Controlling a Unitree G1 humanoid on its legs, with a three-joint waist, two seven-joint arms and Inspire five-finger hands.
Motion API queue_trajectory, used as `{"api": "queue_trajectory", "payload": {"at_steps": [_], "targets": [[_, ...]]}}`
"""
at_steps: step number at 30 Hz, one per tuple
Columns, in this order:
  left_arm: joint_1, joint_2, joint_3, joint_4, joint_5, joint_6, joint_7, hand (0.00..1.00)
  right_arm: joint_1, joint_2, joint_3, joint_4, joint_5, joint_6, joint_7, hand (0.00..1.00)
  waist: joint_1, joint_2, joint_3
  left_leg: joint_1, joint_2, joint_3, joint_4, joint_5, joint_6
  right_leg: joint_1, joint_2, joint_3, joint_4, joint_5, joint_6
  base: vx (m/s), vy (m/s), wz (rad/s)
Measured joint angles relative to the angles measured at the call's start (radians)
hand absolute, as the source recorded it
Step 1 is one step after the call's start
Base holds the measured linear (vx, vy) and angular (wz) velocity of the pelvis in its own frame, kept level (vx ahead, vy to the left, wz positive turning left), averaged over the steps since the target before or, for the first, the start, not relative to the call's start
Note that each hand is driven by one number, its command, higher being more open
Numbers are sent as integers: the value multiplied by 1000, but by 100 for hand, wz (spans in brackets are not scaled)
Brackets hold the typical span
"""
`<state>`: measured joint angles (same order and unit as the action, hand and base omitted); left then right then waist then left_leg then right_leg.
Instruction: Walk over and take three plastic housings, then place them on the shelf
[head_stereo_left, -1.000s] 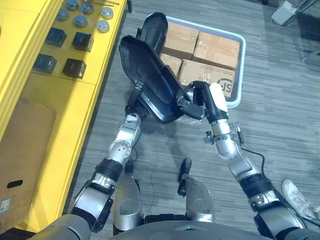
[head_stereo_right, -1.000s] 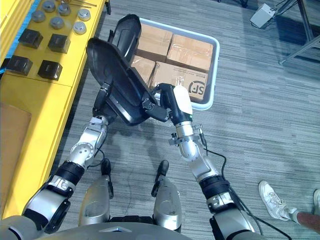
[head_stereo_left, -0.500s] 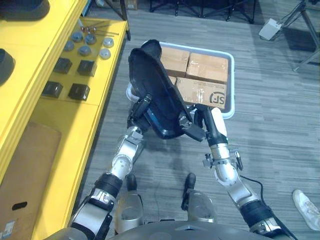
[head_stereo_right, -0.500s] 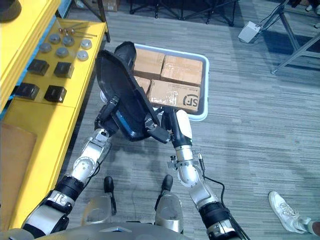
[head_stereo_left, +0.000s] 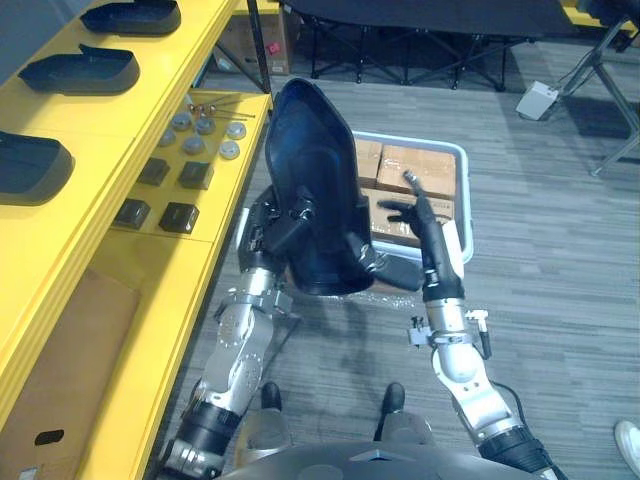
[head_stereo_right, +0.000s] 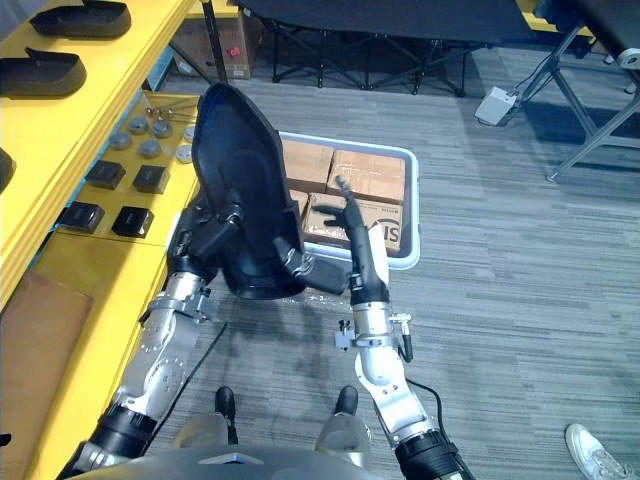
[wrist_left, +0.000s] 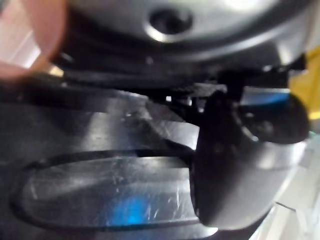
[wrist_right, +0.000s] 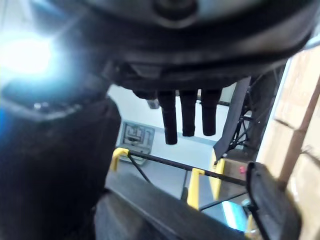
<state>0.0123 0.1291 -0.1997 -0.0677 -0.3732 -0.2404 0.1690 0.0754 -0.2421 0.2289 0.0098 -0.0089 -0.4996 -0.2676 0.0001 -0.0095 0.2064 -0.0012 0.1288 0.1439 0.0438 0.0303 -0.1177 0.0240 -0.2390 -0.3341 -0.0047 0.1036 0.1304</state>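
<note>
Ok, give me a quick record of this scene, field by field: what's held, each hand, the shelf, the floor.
held: black plastic housing, upright in front of the robot
left hand: fingers curled on the housing's left side
right hand: open, fingers straight, at the housing's right side
shelf: yellow shelf on the robot's left, dark housings on its upper level
floor: grey bin of cardboard boxes behind the held housing
</note>
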Motion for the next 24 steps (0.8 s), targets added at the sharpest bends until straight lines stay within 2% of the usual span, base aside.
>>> {"api": "queue_trajectory", "payload": {"at_steps": [1, 2, 4, 7, 10, 14, 18, 19, 22, 24], "targets": [[28, -4, 43, -16, 129, -3, 58, 0, 22, 14, -30, -20, 130, 0, 80, 100, 0, 3, -7, 9, 0, -3, -3, 0, 0, 12, 0, -5, -4, -1, -1, -10, -1, 5], [33, -5, 51, -17, 157, -4, 71, 0, 28, 16, -35, -22, 158, 0, 94, 100, 0, 3, -9, 11, 0, -4, -5, -1, -1, 15, 1, -6, -5, -2, -1, -20, -5, 9], [83, -10, 111, -20, 347, -19, 210, 0, 92, 29, -75, -25, 314, 2, 201, 100, 0, 8, -35, 17, -1, -9, -30, 4, 4, 18, 3, -18, -15, -6, -6, -19, -8, 7], [149, -27, 187, -52, 478, -29, 366, 0, 176, 59, -132, -30, 457, 10, 311, 100, -3, 10, -46, 27, 2, -7, -50, 10, -2, 20, 7, -19, -21, -11, -13, 0, 0, 0], [187, -44, 224, -87, 572, -51, 486, 0, 247, 85, -175, -72, 599, 19, 371, 100, -5, 8, -53, 27, 3, -4, -53, 14, -2, 20, 10, -18, -29, -10, -13, 4, -1, -1], [197, -55, 240, -103, 571, -85, 522, 0, 293, 106, -212, -95, 616, 38, 373, 100, -5, 4, -79, 28, 4, 8, -54, 11, -7, 15, 12, -9, -34, -8, -11, 29, 1, -9], [242, -62, 247, -144, 501, -95, 515, 0, 306, 130, -224, -82, 615, 86, 370, 100, -21, 4, -85, 43, 4, 27, -52, 4, -9, 15, 12, 12, -35, -3, -3, 22, 7, -16], [261, -73, 262, -163, 468, -108, 510, 0, 307, 131, -243, -62, 616, 117, 390, 100, -27, 4, -85, 43, 4, 25, -50, 0, -8, 18, 12, 11, -38, -3, -3, 0, 0, 0], [281, -85, 295, -190, 403, -115, 487, 0, 307, 129, -260, -7, 615, 147, 407, 100, -25, 10, -85, 36, 3, 6, -47, -6, -6, 39, 13, -17, -53, -4, -4, 12, -3, 23], [305, -96, 333, -227, 370, -115, 474, 0, 307, 129, -261, 15, 614, 165, 407, 100, -21, 21, -86, 9, 1, -46, -44, -2, -3, 52, 14, -72, -54, -10, -5, 19, -18, 71]]}}
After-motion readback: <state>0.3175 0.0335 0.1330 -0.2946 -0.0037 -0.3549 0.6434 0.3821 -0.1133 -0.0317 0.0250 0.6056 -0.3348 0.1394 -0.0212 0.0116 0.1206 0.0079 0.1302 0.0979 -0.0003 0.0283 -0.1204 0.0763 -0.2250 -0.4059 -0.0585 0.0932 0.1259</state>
